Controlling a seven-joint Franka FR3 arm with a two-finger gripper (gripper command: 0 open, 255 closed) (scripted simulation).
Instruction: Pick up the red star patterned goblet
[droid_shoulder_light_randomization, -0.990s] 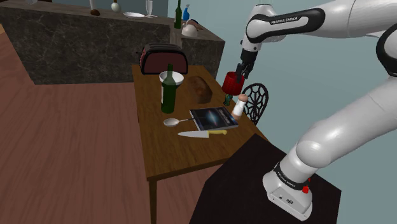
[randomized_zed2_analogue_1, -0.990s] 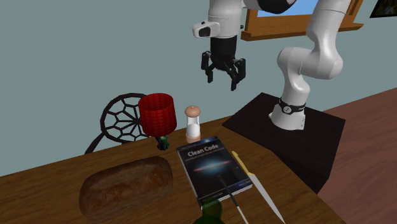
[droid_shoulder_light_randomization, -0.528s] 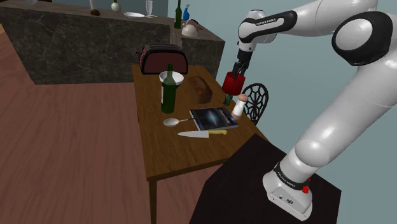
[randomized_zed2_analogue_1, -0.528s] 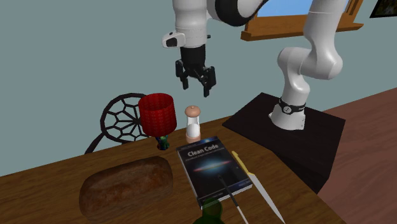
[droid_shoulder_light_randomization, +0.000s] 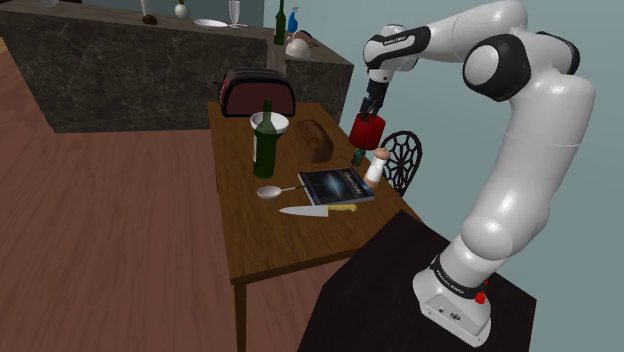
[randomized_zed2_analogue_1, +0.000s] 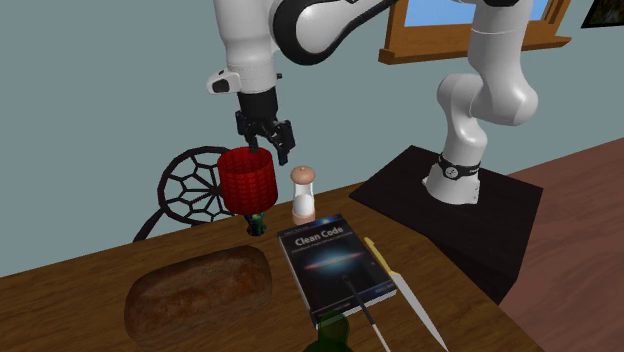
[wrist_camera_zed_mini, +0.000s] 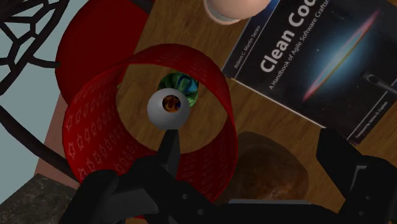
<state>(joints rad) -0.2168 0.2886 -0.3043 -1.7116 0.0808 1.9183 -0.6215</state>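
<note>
The red star-patterned goblet (randomized_zed2_analogue_1: 247, 180) stands upright on a green stem near the table's edge, beside a wire-back chair (randomized_zed2_analogue_1: 190, 192). In the shoulder view the goblet (droid_shoulder_light_randomization: 366, 131) sits just under the arm's hand. My black gripper (randomized_zed2_analogue_1: 268, 147) hangs open right above the goblet's rim, on the side nearest the shaker. In the wrist view the goblet (wrist_camera_zed_mini: 95, 121) is seen from above as an open red ring. One finger (wrist_camera_zed_mini: 169, 149) lies over the cup's inside and the other finger (wrist_camera_zed_mini: 340, 162) outside its wall. The gripper (wrist_camera_zed_mini: 254, 167) holds nothing.
A salt shaker (randomized_zed2_analogue_1: 303, 196) stands close beside the goblet. A book (randomized_zed2_analogue_1: 335, 258), knife (randomized_zed2_analogue_1: 408, 297) and bread loaf (randomized_zed2_analogue_1: 198, 291) lie on the wooden table (droid_shoulder_light_randomization: 270, 240). A green bottle (droid_shoulder_light_randomization: 265, 140), bowl and toaster (droid_shoulder_light_randomization: 257, 92) stand farther along.
The gripper has moved down and to the second exterior view's left, from above the shaker to just over the goblet's rim. The arm's elbow swung over. The goblet has not moved.
</note>
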